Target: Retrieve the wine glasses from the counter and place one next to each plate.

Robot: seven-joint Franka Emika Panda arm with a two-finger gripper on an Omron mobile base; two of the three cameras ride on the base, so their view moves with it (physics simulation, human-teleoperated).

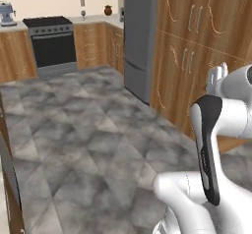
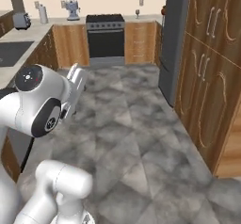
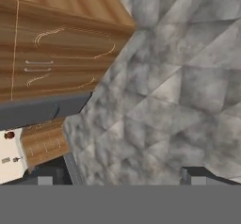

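1. Your tool (image 3: 120,175) is wide open and holds nothing. In the hand view its two dark fingertips (image 3: 45,177) stand far apart, with only the grey stone floor (image 3: 179,77) between them.
2. The tool hangs in the air over the floor, up at the end of the white arm (image 1: 211,130).
3. One wine glass (image 1: 83,14) stands far away on the counter (image 1: 93,19) at the back wall, just right of the black stove (image 1: 51,43). You can see the same glass in the right base view, just right of the stove.
4. A small brown pot (image 1: 108,10) sits on that counter too, a little right of the glass.
5. The glass is well apart from your tool, with a lot of floor between them.
6. Tall wooden cupboards (image 1: 202,46) stand to the right of the fridge, close to the arm.
7. A grey mixer (image 1: 6,14) sits on the counter left of the stove.
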